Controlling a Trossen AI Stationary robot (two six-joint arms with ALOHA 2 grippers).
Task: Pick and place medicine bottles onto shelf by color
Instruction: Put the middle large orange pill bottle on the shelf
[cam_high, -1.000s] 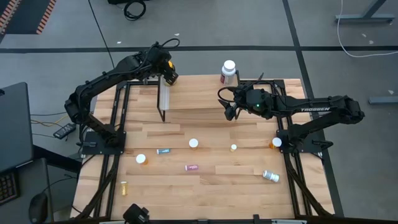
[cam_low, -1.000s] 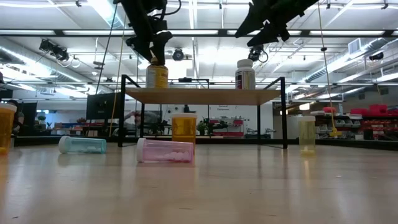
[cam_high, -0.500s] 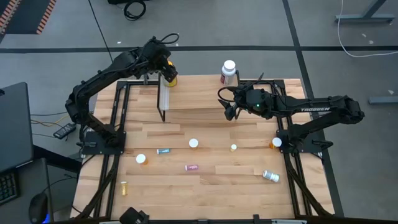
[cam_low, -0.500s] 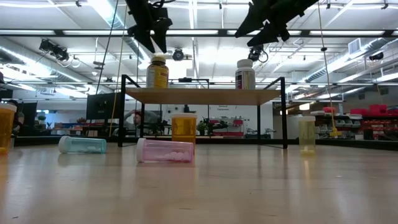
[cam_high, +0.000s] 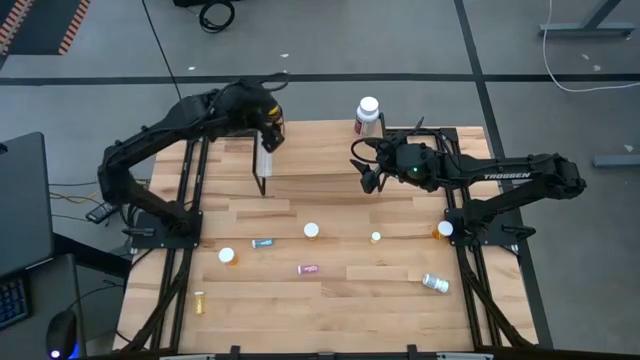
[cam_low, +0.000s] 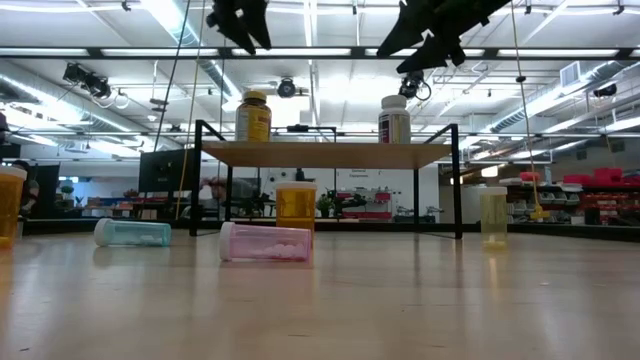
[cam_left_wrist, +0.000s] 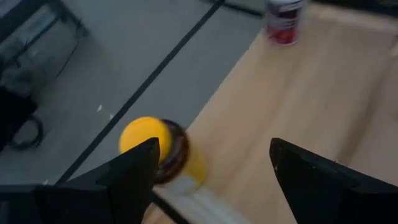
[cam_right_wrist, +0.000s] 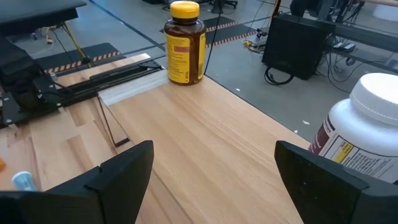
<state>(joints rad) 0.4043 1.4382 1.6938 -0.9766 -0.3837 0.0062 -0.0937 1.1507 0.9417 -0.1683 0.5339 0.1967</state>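
A big yellow-capped bottle (cam_low: 253, 117) stands upright on the shelf's (cam_low: 325, 155) left end. It also shows in the left wrist view (cam_left_wrist: 163, 151) and the right wrist view (cam_right_wrist: 185, 46). A big white bottle (cam_high: 368, 115) stands on the shelf's far side, right of the middle. My left gripper (cam_low: 245, 25) hangs open above the yellow bottle, clear of it, and hides it in the high view. My right gripper (cam_high: 366, 175) is open over the shelf plank, near the white bottle (cam_right_wrist: 367, 124), and has nothing between its fingers.
On the table in front of the shelf are white-capped orange vials (cam_high: 311, 230) (cam_high: 227, 256) (cam_high: 444, 229), a teal vial (cam_high: 263, 243), a pink vial (cam_high: 309, 269), a small yellow vial (cam_high: 376, 237), another (cam_high: 199, 300), and a lying vial (cam_high: 435, 284).
My left gripper has risen from the yellow bottle's cap and drawn back a little toward the table's front. The bottle stays upright on the shelf's left end. My right arm has kept still.
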